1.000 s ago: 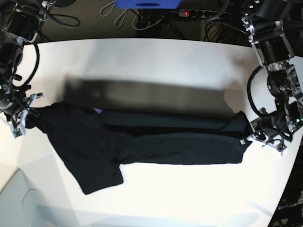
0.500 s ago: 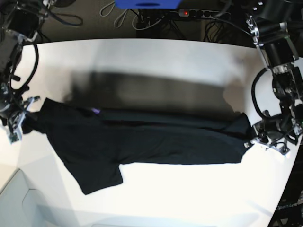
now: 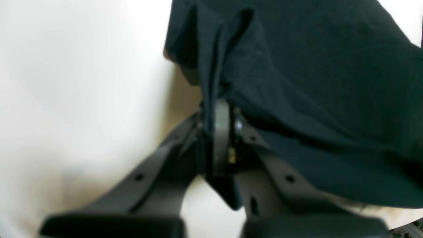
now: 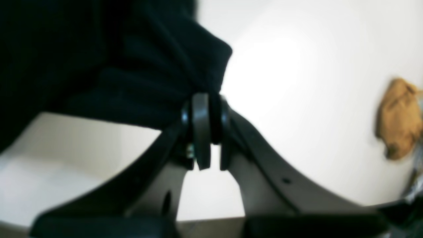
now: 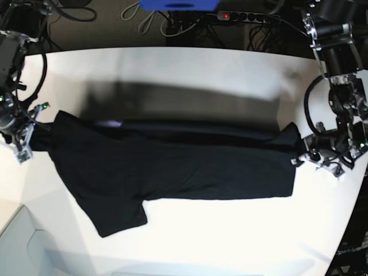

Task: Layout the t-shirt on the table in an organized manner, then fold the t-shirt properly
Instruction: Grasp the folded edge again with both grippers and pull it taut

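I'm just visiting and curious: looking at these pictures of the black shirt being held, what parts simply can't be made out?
- The t-shirt: its far upper edge is blurred in the base view; collar not visible.
- Left gripper: its wrist view is slightly soft, so the pinched cloth shows folds but no weave.
- Right gripper: the cloth between its fingertips is blurred.
- Brown lump in the right wrist view: too blurred to identify.
- The table: its near edge is cut off by the frame.

Black t-shirt [image 5: 172,169] on white table [image 5: 230,230]

Bright, overexposed glare across the table [image 5: 230,230]; broad shadow behind the t-shirt [image 5: 172,167]; soft, blurred wrist views; curved edges in base view.
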Controlling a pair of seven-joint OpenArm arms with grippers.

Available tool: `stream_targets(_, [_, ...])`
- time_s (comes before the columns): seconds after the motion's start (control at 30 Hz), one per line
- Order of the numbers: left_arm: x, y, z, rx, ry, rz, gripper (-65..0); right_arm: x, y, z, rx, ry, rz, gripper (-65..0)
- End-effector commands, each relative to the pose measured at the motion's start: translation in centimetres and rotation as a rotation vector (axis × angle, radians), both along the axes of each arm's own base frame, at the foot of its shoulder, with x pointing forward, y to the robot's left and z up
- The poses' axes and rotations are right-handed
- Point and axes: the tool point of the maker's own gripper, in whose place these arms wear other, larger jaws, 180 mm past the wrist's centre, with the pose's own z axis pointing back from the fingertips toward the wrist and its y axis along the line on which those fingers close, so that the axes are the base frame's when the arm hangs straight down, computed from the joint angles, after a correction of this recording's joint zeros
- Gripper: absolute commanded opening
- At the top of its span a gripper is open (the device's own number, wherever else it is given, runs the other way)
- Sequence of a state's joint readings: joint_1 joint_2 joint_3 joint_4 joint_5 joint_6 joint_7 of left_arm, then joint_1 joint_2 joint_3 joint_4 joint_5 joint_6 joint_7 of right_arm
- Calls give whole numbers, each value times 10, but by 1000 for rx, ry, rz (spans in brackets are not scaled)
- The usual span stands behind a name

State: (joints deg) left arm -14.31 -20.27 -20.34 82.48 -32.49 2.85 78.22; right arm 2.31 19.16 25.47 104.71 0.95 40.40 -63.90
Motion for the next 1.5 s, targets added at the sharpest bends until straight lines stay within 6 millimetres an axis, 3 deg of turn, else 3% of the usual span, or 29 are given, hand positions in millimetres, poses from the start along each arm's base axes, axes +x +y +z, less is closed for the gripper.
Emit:
stream_targets(0.0, [13,9,20,24,-65,16,-648,8,-11,15,-17,-44,-40,-650])
stream_targets(0.07, [11,8,15,22,-45,18,-648,5,-18,-1,-25,19,-72,-650])
stream_targets(0.17, [5,5,10,15,-33,10,-648,4,-10,-18,-105,115,-19,-650])
stream_targets(0.27, [-5,6,0,19,-7,11,-648,-15,-11,-34,-115,174,-18,-650])
stream_targets(0.4, [-16,7,-9,23,23,10,-648,-23,-7,-29,-140,167,-1,-650])
stream_targets(0.5, [-20,5,-7,35,14,-2,-648,-22,-3,-13,-169,123,14,-650])
stream_targets(0.57, [-17,5,1,45,-22,-3,-648,-9,-1,8,-180,57,9,-650])
stream_targets(0.63, [-13,4,8,52,-55,0,-648,2,-3,15,-139,17,-47,-650])
stream_targets(0.7, [-16,0,7,51,-39,-20,-648,-4,-15,10,-170,75,-94,-650])
stream_targets(0.8, [-23,-10,1,53,15,-68,-648,-12,-11,-5,-291,195,-11,-650])
stream_targets(0.9, [-31,-11,-7,66,44,-78,-648,-21,-7,-15,-294,226,1,-650])
stream_targets(1.33, [-33,-9,-1,81,26,-90,-648,-25,-6,-12,-307,221,0,-650])
stream_targets(1.47, [-34,-3,1,95,27,-85,-648,-33,-26,-3,-265,181,-112,-650])
